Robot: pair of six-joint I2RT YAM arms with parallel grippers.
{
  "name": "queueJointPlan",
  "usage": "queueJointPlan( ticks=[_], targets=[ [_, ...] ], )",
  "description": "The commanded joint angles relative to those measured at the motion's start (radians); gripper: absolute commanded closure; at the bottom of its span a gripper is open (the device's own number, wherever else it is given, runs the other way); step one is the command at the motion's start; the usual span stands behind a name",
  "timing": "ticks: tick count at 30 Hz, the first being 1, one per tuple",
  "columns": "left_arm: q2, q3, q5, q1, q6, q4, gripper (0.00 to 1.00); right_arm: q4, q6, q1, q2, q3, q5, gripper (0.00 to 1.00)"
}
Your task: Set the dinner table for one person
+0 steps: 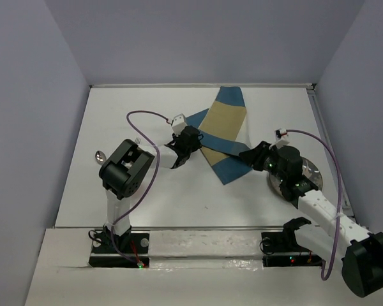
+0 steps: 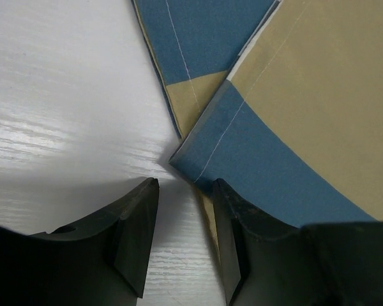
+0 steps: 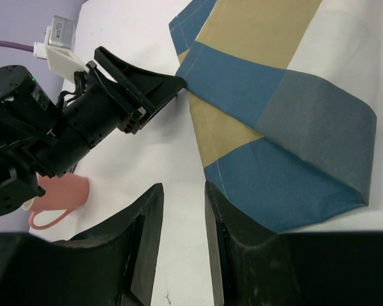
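The white dinner table (image 1: pixel 159 197) carries a blue, tan and white checked placemat (image 1: pixel 225 131), folded over on itself and lying askew at the centre back. My left gripper (image 1: pixel 177 155) is open at the mat's left edge. In the left wrist view (image 2: pixel 185 185) its right finger stands over the mat's corner (image 2: pixel 293 95) and its left finger over bare table. My right gripper (image 1: pixel 250 156) is open and empty at the mat's near right end. In the right wrist view (image 3: pixel 184 188) it hovers over bare table beside the folded mat (image 3: pixel 274 95).
A round grey plate (image 1: pixel 315 171) lies at the right, partly under the right arm. A spoon (image 1: pixel 100 156) lies at the left by the left arm's elbow. A pink cup (image 3: pixel 57 197) stands upright behind the left arm.
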Motion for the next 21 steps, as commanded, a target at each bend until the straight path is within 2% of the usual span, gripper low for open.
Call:
queueJointPlan(
  ticks=[1,8,17,21],
  targets=[
    [0.028,0.040,-0.059,0.005,-0.039,0.048,0.50,0.072,-0.011,0.007,0.006,-0.009,-0.035,0.62],
    [0.070,0.055,-0.071,0.014,-0.065,0.063,0.61,0.076,-0.012,0.007,0.012,-0.021,-0.036,0.62],
    [0.056,0.023,-0.128,0.019,-0.055,0.086,0.60,0.083,-0.012,0.007,0.038,-0.018,-0.045,0.62],
    [0.045,0.004,-0.135,0.020,-0.045,0.116,0.75,0.086,-0.009,0.007,0.042,-0.018,-0.044,0.62]
  ],
)
